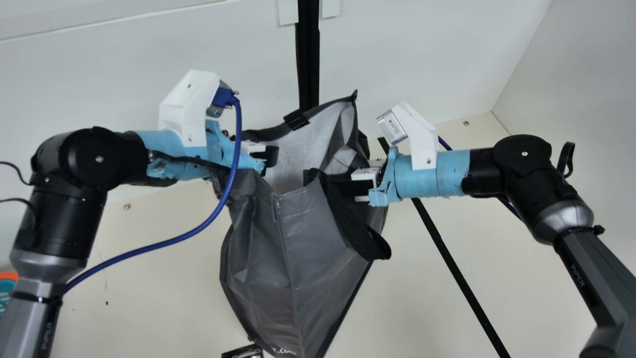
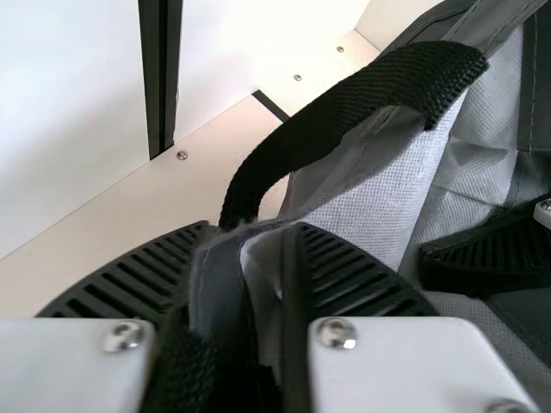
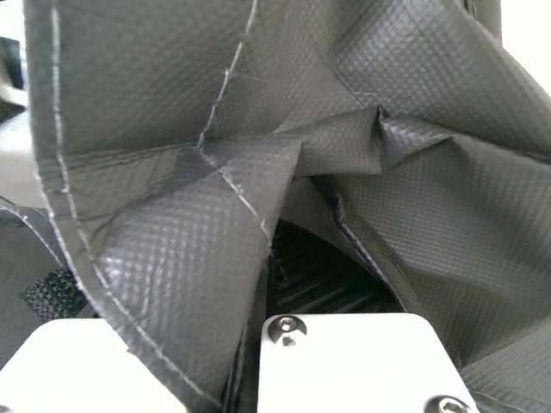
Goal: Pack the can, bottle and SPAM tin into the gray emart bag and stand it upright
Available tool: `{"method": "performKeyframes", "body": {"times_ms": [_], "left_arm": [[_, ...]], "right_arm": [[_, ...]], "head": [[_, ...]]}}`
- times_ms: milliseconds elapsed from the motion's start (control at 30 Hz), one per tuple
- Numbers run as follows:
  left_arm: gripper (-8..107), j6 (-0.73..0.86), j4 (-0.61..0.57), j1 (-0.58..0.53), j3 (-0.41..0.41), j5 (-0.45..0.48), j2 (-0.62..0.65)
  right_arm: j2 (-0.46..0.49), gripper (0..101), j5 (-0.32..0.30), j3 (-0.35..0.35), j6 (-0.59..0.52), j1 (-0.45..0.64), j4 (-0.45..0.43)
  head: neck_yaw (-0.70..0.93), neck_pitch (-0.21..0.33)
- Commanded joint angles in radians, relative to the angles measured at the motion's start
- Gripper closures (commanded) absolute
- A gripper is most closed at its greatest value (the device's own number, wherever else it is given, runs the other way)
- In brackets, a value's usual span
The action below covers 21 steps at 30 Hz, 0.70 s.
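The gray emart bag (image 1: 298, 238) hangs between my arms, its mouth spread and its pale lining showing. My left gripper (image 1: 270, 158) is opening on the left part of its rim; in the left wrist view, bag fabric runs between the fingertips of my left gripper (image 2: 245, 249), beside a black strap (image 2: 344, 112). My right gripper (image 1: 340, 186) holds the opposite side near a drooping black handle (image 1: 355, 223). Folded gray bag cloth (image 3: 189, 215) covers much of my right gripper (image 3: 258, 267) in the right wrist view. A small dark item (image 1: 243, 352) lies by the bag's lower end, unidentifiable.
The cream table (image 1: 164, 278) extends on both sides of the bag. An orange and teal object (image 1: 7, 291) sits at the left edge. White walls (image 1: 124, 59) stand behind, with a black vertical post (image 1: 308, 59); a black strip (image 1: 457, 268) runs along the table's right part.
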<state>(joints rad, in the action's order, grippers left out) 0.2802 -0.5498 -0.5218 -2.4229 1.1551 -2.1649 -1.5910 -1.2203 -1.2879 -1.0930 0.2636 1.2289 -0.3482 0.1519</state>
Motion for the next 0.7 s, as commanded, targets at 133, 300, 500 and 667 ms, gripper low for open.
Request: {"method": "performKeyframes", "body": {"times_ms": [133,300,500,667], "left_arm": [[47,0.041,-0.035,0.007,0.153,-0.067,0.107],[30,0.071,-0.057,0.020,0.213,-0.112,0.177],[10,0.096,-0.063,0.042,0.258,-0.150,0.258],[9,0.112,-0.060,0.066,0.294,-0.175,0.327]], "right_arm": [[0.000,101,0.000,0.000,0.000,0.000,0.003],[0.000,101,-0.001,0.000,0.000,0.000,0.004],[0.000,101,-0.001,0.000,0.000,0.000,0.004],[0.000,101,-0.001,0.000,0.000,0.000,0.004]], "head": [[-0.001,0.023],[-0.001,0.023],[-0.001,0.023],[-0.001,0.023]]}}
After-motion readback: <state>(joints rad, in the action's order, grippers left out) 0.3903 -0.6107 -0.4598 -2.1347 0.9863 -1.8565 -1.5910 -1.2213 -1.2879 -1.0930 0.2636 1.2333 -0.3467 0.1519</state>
